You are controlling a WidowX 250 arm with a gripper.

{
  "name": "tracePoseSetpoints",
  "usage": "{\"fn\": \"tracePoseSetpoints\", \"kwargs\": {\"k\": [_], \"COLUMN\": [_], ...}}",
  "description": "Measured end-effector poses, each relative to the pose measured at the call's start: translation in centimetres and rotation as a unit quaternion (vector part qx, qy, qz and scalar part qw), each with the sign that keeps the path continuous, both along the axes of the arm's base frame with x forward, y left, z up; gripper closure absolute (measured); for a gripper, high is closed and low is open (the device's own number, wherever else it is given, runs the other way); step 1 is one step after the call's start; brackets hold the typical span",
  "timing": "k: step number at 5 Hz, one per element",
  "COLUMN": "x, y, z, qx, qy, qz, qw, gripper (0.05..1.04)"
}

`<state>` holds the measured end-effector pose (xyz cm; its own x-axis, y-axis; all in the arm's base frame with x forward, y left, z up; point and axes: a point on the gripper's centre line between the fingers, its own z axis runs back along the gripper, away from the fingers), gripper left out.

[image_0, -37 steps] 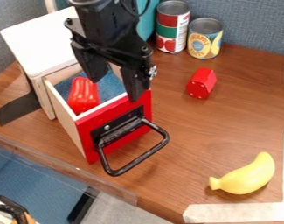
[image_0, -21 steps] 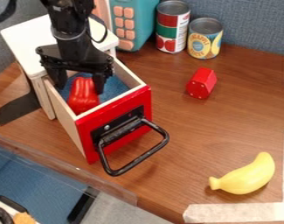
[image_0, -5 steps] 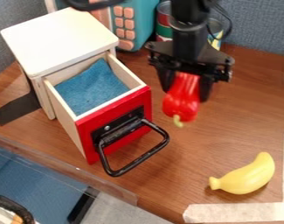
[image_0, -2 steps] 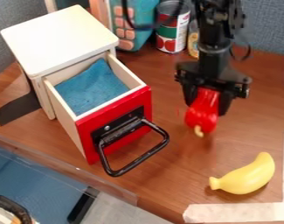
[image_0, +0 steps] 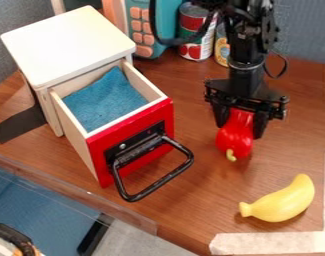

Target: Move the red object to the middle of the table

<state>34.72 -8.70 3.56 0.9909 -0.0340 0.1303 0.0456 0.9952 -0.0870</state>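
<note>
Showing glossy red, rounded, with a pale yellow-green stem pointing down, pepper (image_0: 235,136) sits right of centre, gripper (image_0: 241,127) jaws closed around it.

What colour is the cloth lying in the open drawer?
Blue; the cloth shows best in the camera view, inside the drawer.

The camera view looks down at a slant from fairly near onto the brown wood-grained table (image_0: 191,205), facing the blue-grey fabric partition (image_0: 308,32).
</note>
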Motion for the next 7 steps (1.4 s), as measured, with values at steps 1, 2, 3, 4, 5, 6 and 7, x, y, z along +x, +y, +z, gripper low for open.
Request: {"fn": "tracePoseSetpoints", "kwargs": {"k": [1,2,3,4,5,6,7], "x": [-0.1,-0.6,-1.5,-3.1,-4.7,-6.8,-9.0], "y": [0.1,0.3,0.7,0.9,0.7,0.1,-0.2], "z": [0.0,1.0,2.9,4.9,7.0,8.2,9.6], "qx": [0.002,-0.002,-0.012,-0.022,-0.028,-0.03,-0.021], "qy": [0.003,-0.002,-0.015,-0.022,-0.034,-0.044,-0.061], "qz": [-0.002,0.0,0.002,0.0,-0.011,-0.038,-0.057], "qw": [1.0,1.0,0.9998,0.9995,0.9989,0.9979,0.9963], "gripper": [0.075,0.077,0.083,0.083,0.083,0.083,0.083]}}
